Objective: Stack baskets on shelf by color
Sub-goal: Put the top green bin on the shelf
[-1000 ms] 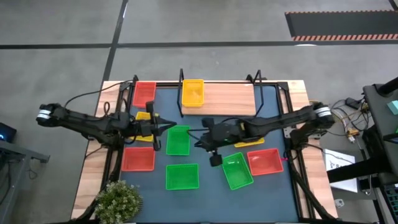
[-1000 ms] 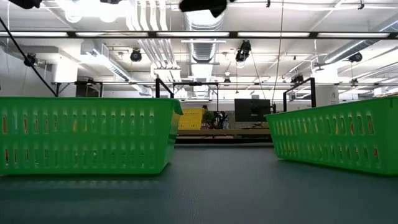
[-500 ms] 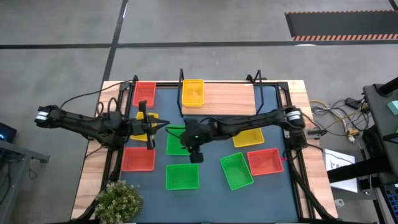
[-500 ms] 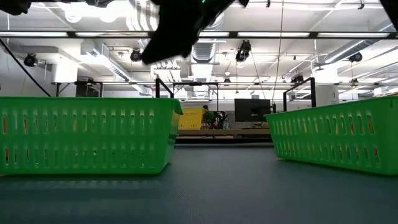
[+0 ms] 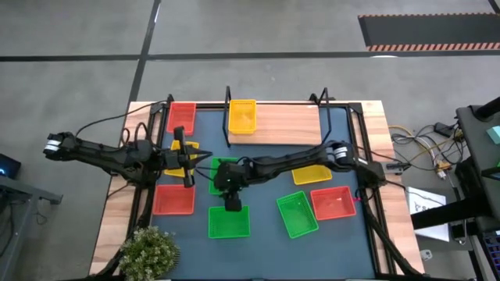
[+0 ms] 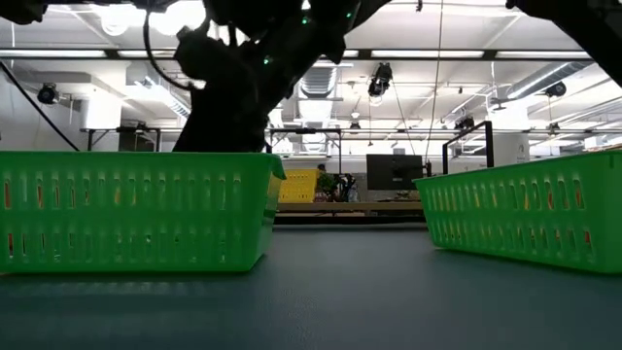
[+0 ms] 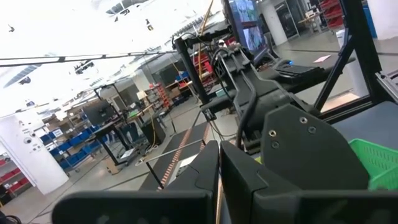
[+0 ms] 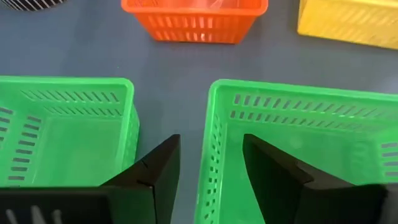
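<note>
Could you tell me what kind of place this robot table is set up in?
Probably an industrial lab or workshop: exposed ceiling ducts overhead, storage racks in the background, and a bare concrete floor around the table.

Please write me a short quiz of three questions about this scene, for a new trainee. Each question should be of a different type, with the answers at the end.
1. True or false: the right claw stands open astride one wall of a green basket.
2. What colour is the lone basket on the shelf? A red, B yellow, C green.
3. Fill in: the left claw is ____ (open or shut).

Key: 1 true; 2 B; 3 shut.
</note>
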`<state>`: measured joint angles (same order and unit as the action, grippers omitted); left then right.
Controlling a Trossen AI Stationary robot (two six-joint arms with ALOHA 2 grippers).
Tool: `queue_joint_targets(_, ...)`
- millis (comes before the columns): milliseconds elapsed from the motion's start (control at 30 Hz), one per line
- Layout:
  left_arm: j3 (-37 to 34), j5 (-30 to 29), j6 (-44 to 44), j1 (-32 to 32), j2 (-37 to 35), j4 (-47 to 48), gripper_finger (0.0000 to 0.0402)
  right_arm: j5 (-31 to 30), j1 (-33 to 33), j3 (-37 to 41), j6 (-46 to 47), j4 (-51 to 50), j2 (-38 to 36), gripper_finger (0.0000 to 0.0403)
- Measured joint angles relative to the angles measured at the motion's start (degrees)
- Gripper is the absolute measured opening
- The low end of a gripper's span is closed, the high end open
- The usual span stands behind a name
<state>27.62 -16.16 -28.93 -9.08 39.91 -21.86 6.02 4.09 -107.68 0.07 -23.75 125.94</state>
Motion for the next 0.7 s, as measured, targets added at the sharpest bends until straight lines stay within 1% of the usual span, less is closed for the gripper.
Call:
queue_joint_targets(167,0.0,0.0,0.0,0.0,0.0,0.2,0.0,0.0,0.0,-0.9,0.0,-0.3,2.4,0.0166)
queue_joint_targets(300,0.0,0.0,0.0,0.0,0.1,0.0,0.0,0.0,0.0,-0.9,0.5,0.2,2.6,0.0166)
queue_joint_targets(400,0.0,0.0,0.0,0.0,0.1,0.0,0.0,0.0,0.0,-0.9,0.4,0.0,3.2,0.0154)
queue_joint_targets(500,0.0,0.0,0.0,0.0,0.1,-0.1,0.0,0.0,0.0,-0.8,0.1,-0.1,3.5,0.0122)
queue_joint_targets(700,0.0,0.0,0.0,0.0,0.1,-0.1,0.0,0.3,0.0,-0.8,-0.2,0.0,3.4,0.0025)
